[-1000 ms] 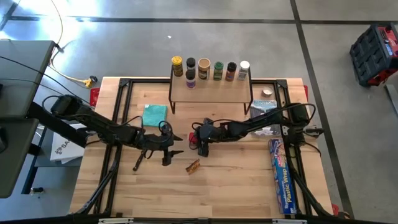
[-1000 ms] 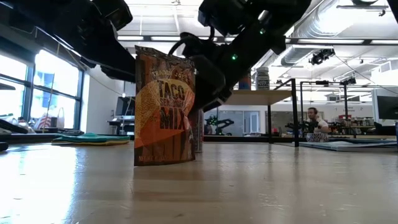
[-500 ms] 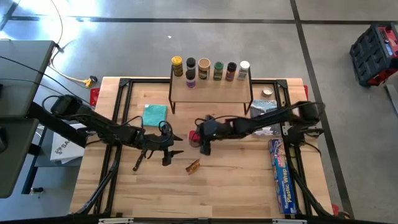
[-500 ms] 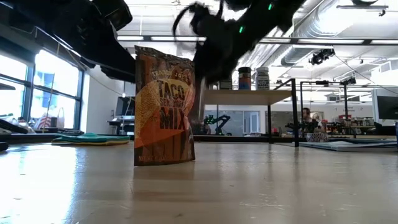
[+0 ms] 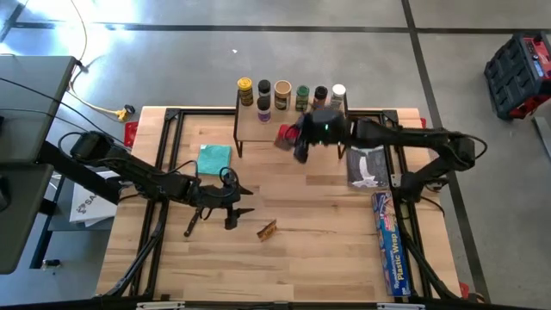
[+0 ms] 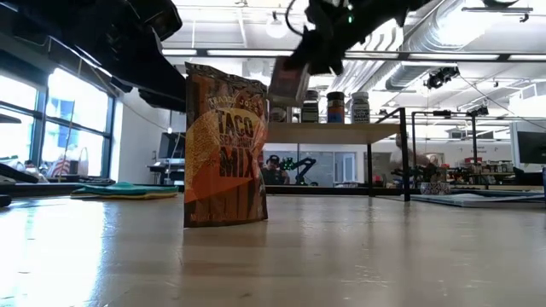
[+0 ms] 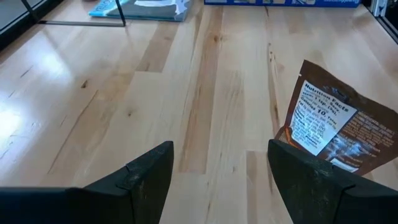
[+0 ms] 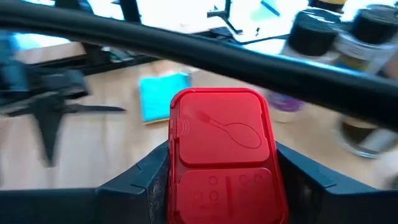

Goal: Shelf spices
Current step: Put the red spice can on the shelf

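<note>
The red box (image 8: 221, 149) is up in the air in front of the shelf (image 5: 291, 123), with my right gripper (image 5: 295, 142) shut on it; the low view shows the box (image 6: 290, 81) above shelf-top height. Several round jars (image 5: 293, 96) stand in a row on the shelf's wood top. The brown-orange packet (image 6: 226, 145) stands upright on its bottom edge on the table, just beyond my left gripper (image 7: 217, 180). That gripper is open near the table's middle left (image 5: 245, 200) and holds nothing. My right gripper pinches the red box by its two opposite sides (image 8: 171, 171) between its two fingers (image 8: 146, 180). The fingers reach in from the table's right side, slanting down. The box is lifted clear of the table, its lid with the spoon mark facing my wrist camera.
A teal cloth (image 5: 213, 158) lies left of the shelf. A silvery bag (image 5: 368, 164) and a long blue plastic-wrap box (image 5: 390, 245) lie along the right side. Black frame rails (image 5: 172, 138) run over the table. Bare wood lies near the front edge.
My right gripper has risen from the table's middle and swung toward the far edge, carrying the red box. The box, low beside the packet a second ago, is now lifted clear in front of the shelf.
</note>
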`<state>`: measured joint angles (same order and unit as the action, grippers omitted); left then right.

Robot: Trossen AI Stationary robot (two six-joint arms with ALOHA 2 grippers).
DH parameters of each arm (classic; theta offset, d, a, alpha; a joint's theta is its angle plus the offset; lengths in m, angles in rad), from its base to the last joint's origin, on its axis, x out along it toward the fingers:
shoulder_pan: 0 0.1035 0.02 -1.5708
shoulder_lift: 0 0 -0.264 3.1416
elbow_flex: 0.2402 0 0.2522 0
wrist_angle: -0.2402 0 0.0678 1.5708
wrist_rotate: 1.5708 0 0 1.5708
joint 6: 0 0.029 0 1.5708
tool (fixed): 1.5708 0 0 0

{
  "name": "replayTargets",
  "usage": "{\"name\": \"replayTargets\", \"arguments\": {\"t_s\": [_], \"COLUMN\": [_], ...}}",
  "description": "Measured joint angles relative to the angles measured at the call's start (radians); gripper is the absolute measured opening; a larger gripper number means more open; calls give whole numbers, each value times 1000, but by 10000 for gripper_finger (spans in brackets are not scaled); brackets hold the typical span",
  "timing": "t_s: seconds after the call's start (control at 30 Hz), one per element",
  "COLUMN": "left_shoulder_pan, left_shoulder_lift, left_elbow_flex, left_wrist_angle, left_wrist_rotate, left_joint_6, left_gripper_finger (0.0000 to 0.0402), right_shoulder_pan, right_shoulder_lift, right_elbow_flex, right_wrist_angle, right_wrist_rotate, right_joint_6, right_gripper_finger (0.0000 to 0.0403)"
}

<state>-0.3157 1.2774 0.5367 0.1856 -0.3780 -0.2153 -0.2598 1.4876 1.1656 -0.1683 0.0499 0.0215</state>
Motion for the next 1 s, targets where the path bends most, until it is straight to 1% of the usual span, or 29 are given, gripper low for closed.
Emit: {"name": "replayTargets", "arguments": {"t_s": [0.13, 0.3, 0.5, 0.63, 0.77, 0.9, 1.0], "left_shoulder_pan": [0, 0, 0, 0, 0, 0, 0], "left_shoulder_lift": [0, 0, 0, 0, 0, 0, 0], "left_elbow_flex": [0, 0, 0, 0, 0, 0, 0], "left_wrist_angle": [-1, 0, 0, 0, 0, -1, -1], "left_wrist_rotate": [0, 0, 0, -1, -1, -1, -1], "left_joint_6": [0, 0, -1, -9, -10, -10, -15], "left_gripper_finger": [257, 257, 257, 257, 257, 257, 257], "right_shoulder_pan": [-93, -150, -159, -158, -158, -158, -158], "right_shoulder_lift": [13, 40, 73, 88, 91, 91, 91], "right_elbow_flex": [0, 0, 1, 2, 1, 1, 1], "right_wrist_angle": [8, 18, 31, 56, 92, 142, 153], "right_wrist_rotate": [-59, -91, -99, -57, -26, -26, -26], "right_joint_6": [-21, -42, -49, -66, -135, -226, -258], "right_gripper_finger": [204, 204, 204, 219, 226, 229, 230]}}
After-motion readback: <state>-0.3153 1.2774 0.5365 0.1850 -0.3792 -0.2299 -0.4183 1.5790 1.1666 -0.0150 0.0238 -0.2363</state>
